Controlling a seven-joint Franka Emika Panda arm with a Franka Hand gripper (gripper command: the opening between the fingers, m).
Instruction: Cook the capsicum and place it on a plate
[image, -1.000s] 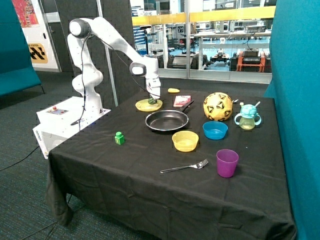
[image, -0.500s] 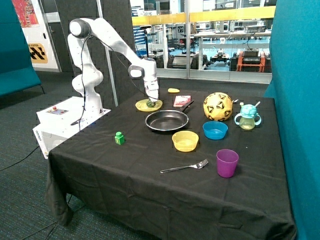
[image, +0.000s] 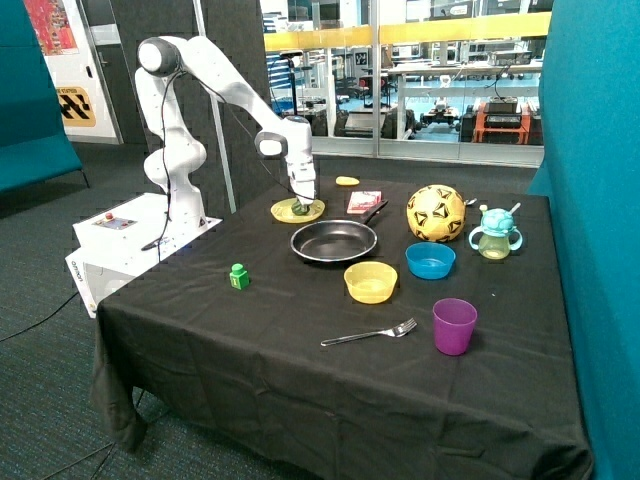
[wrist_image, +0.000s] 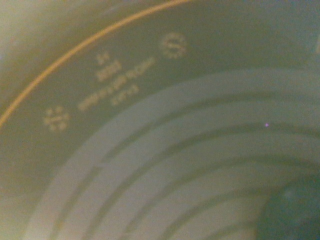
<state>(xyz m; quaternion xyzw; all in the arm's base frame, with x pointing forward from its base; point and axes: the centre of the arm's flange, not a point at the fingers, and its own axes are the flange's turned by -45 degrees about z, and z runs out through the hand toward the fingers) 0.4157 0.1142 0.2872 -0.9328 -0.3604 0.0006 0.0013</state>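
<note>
Since a second ago the arm has swung its wrist slightly toward the robot's base and lowered, so the gripper (image: 299, 203) now sits right down over the plate (image: 284, 212); over the last half second it has hardly shifted. Nothing else on the desk (image: 250, 340) has moved.

Nearest the camera lie the fork (image: 369, 333) and the purple cup (image: 454, 326). Behind them stand the small green block (image: 238, 276), the yellow bowl (image: 370, 282) and the blue bowl (image: 430, 260). The empty frying pan (image: 333, 241) lies in the middle. Farther back, the capsicum (image: 300, 211) rests on the plate, directly under the gripper. Whether the jaws are wide, narrow or closed on it cannot be told. The wrist view shows the plate's ringed surface (wrist_image: 150, 165) very close, with the dark capsicum (wrist_image: 292, 212) at one corner.
</note>
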